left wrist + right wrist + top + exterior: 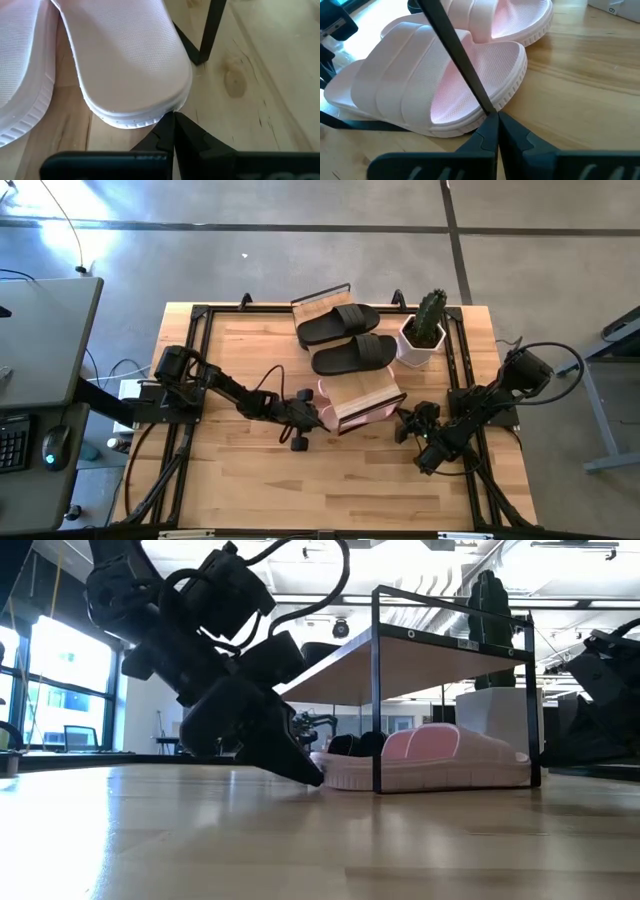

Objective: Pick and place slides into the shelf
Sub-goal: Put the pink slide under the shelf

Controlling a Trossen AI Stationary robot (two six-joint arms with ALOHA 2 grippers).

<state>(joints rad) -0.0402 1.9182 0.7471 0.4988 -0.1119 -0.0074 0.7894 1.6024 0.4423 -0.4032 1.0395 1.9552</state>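
Pink slides [445, 75] lay on table top under shelf [365, 395] board at centre. Left gripper [173, 131], jaws together, touched nearer slide's heel from 9 o'clock. Right gripper [495, 131], jaws together, faced shelf post from 3 o'clock.

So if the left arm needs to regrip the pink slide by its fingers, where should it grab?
Probably the heel edge of the pink slide. It pokes out of the shelf toward the left gripper, which is shut at that rim. Open, then pinch sole top and bottom, coming level from the left; the shelf post blocks the side.
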